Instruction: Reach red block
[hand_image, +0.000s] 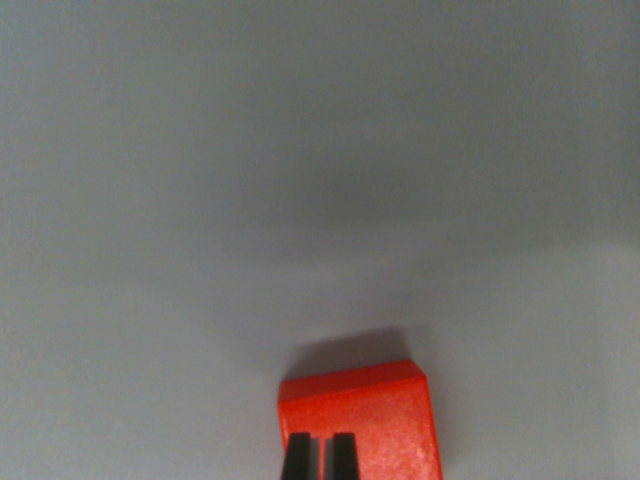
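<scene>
Gripper fingertips, nearly pressed together with only a slim gap, overlap the red block on the grey surface.

A plain grey surface carries one red block near the bottom edge.

The block at the bottom of the frame looks like hard red plastic. Its top is smooth with a soft shine and tiny speckles. The tool has two black tips that look matt, like plastic or rubber. The tabletop is plain grey, smooth and dull.
</scene>
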